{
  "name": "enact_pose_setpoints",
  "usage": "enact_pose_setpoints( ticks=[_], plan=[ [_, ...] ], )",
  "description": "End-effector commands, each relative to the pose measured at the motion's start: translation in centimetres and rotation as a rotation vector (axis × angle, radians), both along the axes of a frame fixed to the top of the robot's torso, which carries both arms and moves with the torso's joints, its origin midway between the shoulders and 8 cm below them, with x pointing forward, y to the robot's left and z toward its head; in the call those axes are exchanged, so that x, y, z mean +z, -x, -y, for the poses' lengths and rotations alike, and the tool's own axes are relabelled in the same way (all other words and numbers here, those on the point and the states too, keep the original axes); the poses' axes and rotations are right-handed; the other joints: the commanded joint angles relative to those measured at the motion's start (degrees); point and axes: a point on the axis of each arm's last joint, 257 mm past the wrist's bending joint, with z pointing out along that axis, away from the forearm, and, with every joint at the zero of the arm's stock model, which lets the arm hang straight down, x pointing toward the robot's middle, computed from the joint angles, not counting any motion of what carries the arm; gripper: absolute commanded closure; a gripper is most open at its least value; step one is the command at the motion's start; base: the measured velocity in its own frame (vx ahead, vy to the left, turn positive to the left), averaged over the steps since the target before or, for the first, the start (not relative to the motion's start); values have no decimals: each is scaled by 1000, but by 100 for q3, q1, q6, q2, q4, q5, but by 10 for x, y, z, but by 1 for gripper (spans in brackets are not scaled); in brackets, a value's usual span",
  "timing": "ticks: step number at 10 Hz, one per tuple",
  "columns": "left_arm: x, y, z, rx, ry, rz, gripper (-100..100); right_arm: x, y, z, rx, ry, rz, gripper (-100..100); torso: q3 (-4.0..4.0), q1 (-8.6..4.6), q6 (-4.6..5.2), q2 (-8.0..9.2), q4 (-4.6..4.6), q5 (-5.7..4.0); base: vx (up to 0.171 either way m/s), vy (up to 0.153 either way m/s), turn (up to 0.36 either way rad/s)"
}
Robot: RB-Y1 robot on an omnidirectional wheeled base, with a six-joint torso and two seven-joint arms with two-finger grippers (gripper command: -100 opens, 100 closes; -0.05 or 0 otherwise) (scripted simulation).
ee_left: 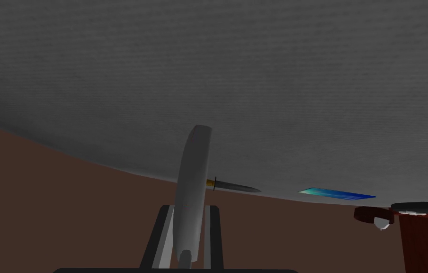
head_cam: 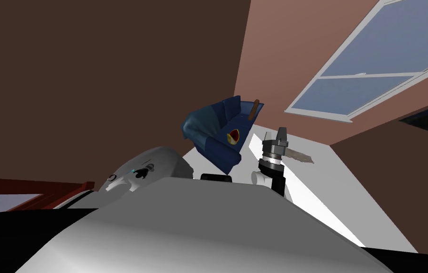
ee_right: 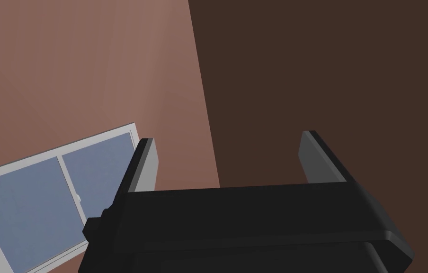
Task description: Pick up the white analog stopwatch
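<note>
Left claw (ee_left: 190, 211) clenched on grey stopwatch (ee_left: 193, 175), edge-on between its fingers; right claw (ee_right: 229, 144) released.

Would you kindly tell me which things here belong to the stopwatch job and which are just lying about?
Job: stopwatch, seemingly edge-on in the left gripper, jaws shut; right gripper, jaws open, idle.
Lying about: knife; flat blue thing; blue sofa; dark red frame; window.
</note>
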Motion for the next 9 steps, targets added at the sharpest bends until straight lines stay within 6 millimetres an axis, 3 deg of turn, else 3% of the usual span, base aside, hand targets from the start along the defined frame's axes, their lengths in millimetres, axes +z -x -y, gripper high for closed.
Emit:
enact_pose_setpoints(
  ticks=[1, 3, 5, 7, 8, 9],
  plan=[
    [-1, -19, 11, -19, -3, -3, 100, 0, 0, 0, 0, 0, 0, 0, 0, 0, 0, 0, 0, 0, -18, 33, 164],
    [0, -25, 14, -26, -2, 5, 100, 0, 0, 0, 0, 0, 0, 0, 3, 6, -5, 5, 0, 1, -19, 19, 49],
    [1, -48, 28, -50, -5, 6, 100, 0, 0, 0, 0, 0, 0, 0, 3, 1, 0, 3, 2, 0, -23, 24, 117],
    [3, -89, 59, -102, -4, 10, 100, 0, 0, 0, 0, 0, 0, 0, 5, 5, 1, 7, 4, 0, -36, 52, 228],
    [3, -90, 59, -98, -6, 8, 100, 0, 0, 0, 0, 0, 0, 0, 7, 15, -12, 13, 1, 4, -29, 41, 95],
    [2, -104, 73, -120, -5, 3, 100, 0, 0, 0, 0, 0, 0, 0, 7, 10, -1, 11, 5, 1, -29, 45, 125]
  ],
)
